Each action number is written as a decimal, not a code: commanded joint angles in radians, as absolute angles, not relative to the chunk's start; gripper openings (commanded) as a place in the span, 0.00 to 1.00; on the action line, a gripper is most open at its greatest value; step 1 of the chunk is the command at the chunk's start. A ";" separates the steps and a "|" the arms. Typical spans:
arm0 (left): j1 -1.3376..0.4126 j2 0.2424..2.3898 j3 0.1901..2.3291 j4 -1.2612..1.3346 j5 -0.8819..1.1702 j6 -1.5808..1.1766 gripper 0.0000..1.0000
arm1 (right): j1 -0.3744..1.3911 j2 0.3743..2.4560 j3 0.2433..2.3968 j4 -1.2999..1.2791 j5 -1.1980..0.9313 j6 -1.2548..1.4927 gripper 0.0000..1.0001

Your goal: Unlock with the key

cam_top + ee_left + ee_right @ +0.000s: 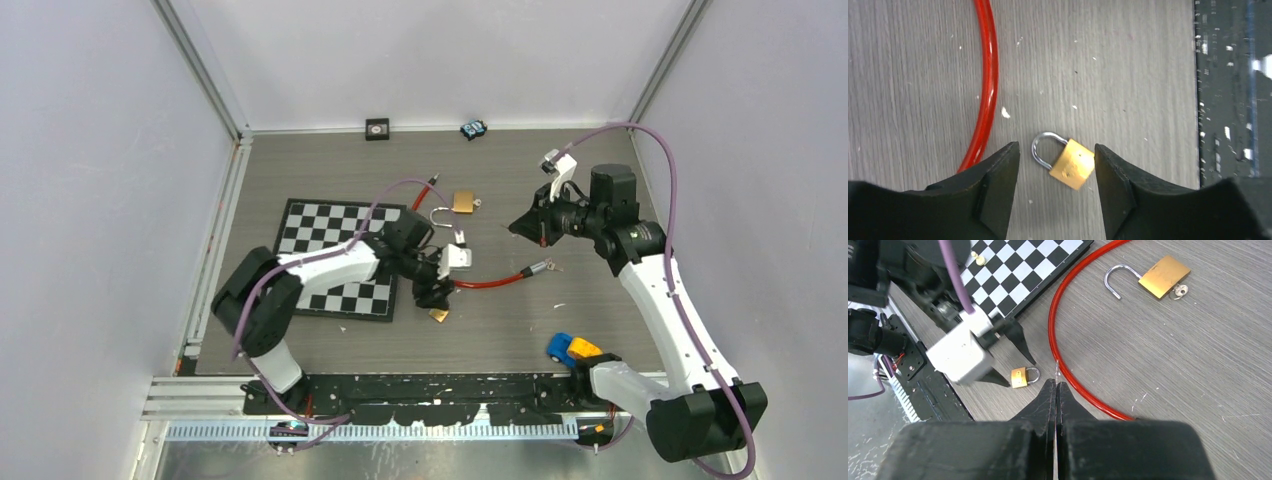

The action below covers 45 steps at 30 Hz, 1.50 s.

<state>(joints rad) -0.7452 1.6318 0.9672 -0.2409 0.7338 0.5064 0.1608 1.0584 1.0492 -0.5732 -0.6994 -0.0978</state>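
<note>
Left gripper [1056,146] hangs open astride the small padlock [1073,164], red cable [989,85] curving just beside it, while the right gripper [1056,385] is pinched shut, chessboard [320,235] nearby.

Robot lab cell: white panel walls [440,60], aluminium frame posts [205,75], grey bench [500,340], arms [330,262] bolted to near mounting rail [430,388].

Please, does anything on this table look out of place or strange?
The large brass padlock lies with its shackle swung open and a key in it. The small padlock lies flat, shackle shut, between the fingers of the open left hand, not gripped.
</note>
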 commanded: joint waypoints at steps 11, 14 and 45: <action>-0.859 1.845 1.221 -0.413 0.416 0.495 0.43 | 0.146 1.026 1.036 -0.526 -0.756 -0.089 0.01; -0.859 1.836 1.206 -0.420 0.419 0.519 0.43 | 0.146 1.029 1.035 -0.527 -0.760 -0.089 0.01; -0.887 1.643 0.995 -0.443 0.140 0.649 0.41 | 0.101 1.065 1.020 -0.527 -0.733 -0.114 0.01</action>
